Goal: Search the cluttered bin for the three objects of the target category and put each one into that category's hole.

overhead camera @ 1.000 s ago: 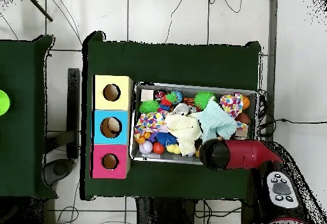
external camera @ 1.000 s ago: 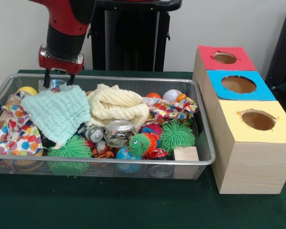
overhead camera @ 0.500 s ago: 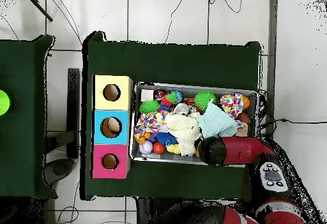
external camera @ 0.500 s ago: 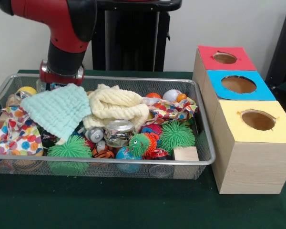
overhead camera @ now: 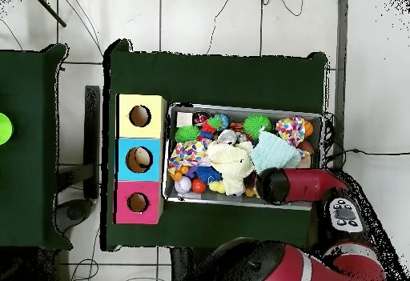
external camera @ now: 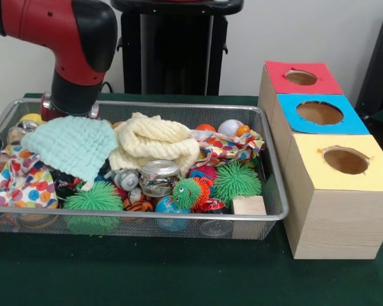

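A wire mesh bin [external camera: 268, 159] holds a heap of toys and cloths. My gripper [external camera: 70, 112] is down at the bin's far left corner, behind a mint green cloth [external camera: 73, 145] that hides its lower end. Beside that cloth lies a cream knitted cloth [external camera: 154, 140]. In front sit spiky green balls [external camera: 236, 180], a glass jar [external camera: 159, 175], a wooden block [external camera: 249, 205] and several small balls. In the overhead view the arm's end [overhead camera: 274, 186] covers the gripper, next to the mint cloth [overhead camera: 272, 151].
Three wooden boxes with round holes stand right of the bin: red [external camera: 301, 78], blue [external camera: 319, 113], yellow [external camera: 345, 160]. Polka-dot cloths lie at the bin's left [external camera: 22, 178] and back right [external camera: 230, 148]. In the overhead view the boxes [overhead camera: 139, 159] line the bin's left side.
The arm has come down and shifted left in the front view. The gripper, earlier visible above the bin rim, now sits low behind the mint cloth, which has shifted slightly left.
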Action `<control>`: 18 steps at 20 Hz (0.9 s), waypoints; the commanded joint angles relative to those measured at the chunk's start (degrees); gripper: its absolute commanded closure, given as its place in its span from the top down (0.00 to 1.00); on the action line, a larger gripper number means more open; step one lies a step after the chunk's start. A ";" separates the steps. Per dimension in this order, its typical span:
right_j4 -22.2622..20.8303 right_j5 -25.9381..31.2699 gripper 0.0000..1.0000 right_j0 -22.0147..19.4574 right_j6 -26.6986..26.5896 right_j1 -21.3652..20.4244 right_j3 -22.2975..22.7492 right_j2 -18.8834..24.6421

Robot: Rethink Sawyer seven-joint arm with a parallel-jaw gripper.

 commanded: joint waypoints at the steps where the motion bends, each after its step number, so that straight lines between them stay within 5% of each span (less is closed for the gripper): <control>1: 2.55 -1.39 1.00 -0.89 7.19 9.47 -2.01 4.58; 7: 2.55 -5.26 1.00 -1.74 6.97 8.28 -0.46 5.58; 18: 2.39 -19.65 1.00 -14.78 5.17 3.33 11.55 18.95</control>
